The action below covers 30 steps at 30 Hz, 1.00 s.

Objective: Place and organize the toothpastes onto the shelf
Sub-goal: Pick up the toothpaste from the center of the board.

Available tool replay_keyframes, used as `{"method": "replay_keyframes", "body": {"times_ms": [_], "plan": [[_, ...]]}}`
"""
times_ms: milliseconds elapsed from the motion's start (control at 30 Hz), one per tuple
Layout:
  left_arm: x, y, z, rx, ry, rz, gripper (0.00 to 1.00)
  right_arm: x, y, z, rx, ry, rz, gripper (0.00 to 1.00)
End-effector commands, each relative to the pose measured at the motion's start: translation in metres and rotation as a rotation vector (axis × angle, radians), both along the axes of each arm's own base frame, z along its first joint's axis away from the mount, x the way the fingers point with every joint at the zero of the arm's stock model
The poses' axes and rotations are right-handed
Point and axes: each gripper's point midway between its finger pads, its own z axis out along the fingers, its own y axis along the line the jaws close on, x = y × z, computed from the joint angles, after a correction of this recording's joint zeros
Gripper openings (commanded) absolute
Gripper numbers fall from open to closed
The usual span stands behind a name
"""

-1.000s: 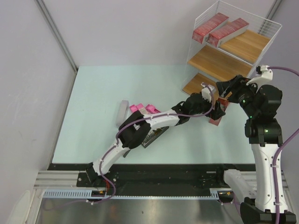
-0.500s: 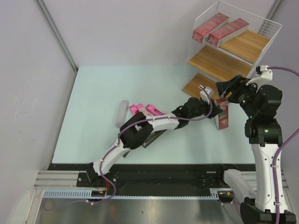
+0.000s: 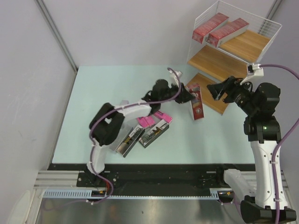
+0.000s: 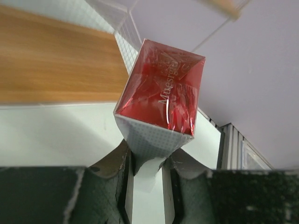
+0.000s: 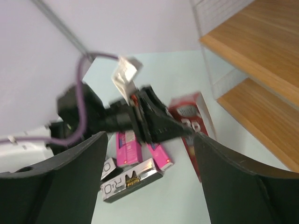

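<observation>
My left gripper (image 3: 186, 93) is shut on the side of a dark red toothpaste carton (image 3: 195, 102), which hangs tilted above the table just left of the shelf (image 3: 219, 63). In the left wrist view the carton's red end (image 4: 161, 93) fills the middle, its pale side pinched between the fingers (image 4: 187, 186). My right gripper (image 3: 214, 89) stands open to the right of the carton, apart from it, with nothing in it (image 5: 149, 182). Two dark red cartons (image 3: 219, 29) lie on the shelf's top board. Pink cartons (image 3: 150, 120) and silver cartons (image 3: 130, 139) lie on the table.
The shelf's middle and lower wooden boards (image 3: 217, 60) are bare, and its white wire frame (image 3: 243, 11) rises at the back right. Grey walls close the table's left and back sides. The left arm (image 3: 135, 109) stretches over the pink and silver cartons.
The left gripper shut on the red carton and carried it up and left. The right gripper let go of it, opened wider and moved slightly left.
</observation>
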Motion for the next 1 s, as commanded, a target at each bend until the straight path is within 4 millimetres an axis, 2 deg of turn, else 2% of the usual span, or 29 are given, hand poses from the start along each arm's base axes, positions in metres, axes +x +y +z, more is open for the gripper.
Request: {"method": "replay_keyframes", "body": {"times_ms": [0, 33, 100, 133, 167, 200, 333, 533, 967], "plan": [[-0.026, 0.051, 0.138, -0.093, -0.236, -0.123, 0.21, -0.01, 0.045, -0.002, -0.035, -0.056, 0.298, 0.82], [-0.022, 0.064, 0.145, -0.081, -0.254, -0.131, 0.21, -0.017, 0.056, -0.001, -0.04, -0.074, 0.373, 0.84], [-0.039, 0.08, 0.168, -0.086, -0.266, -0.223, 0.21, -0.022, 0.073, -0.009, -0.055, -0.069, 0.458, 0.86], [-0.039, 0.091, 0.177, -0.099, -0.264, -0.239, 0.21, -0.026, 0.079, -0.011, -0.072, -0.081, 0.492, 0.86], [-0.053, 0.098, 0.189, -0.117, -0.284, -0.323, 0.21, -0.027, 0.084, -0.014, -0.077, -0.077, 0.518, 0.86], [-0.058, 0.103, 0.196, -0.127, -0.29, -0.351, 0.21, -0.03, 0.095, -0.018, -0.08, -0.071, 0.565, 0.86], [-0.085, 0.12, 0.226, -0.118, -0.353, -0.467, 0.22, -0.034, 0.114, -0.026, -0.096, -0.065, 0.636, 0.86], [-0.108, 0.128, 0.246, -0.133, -0.387, -0.565, 0.25, -0.035, 0.121, -0.032, -0.127, -0.062, 0.639, 0.85], [-0.134, 0.141, 0.266, -0.171, -0.427, -0.668, 0.24, -0.034, 0.12, -0.035, -0.155, -0.063, 0.594, 0.82]]}}
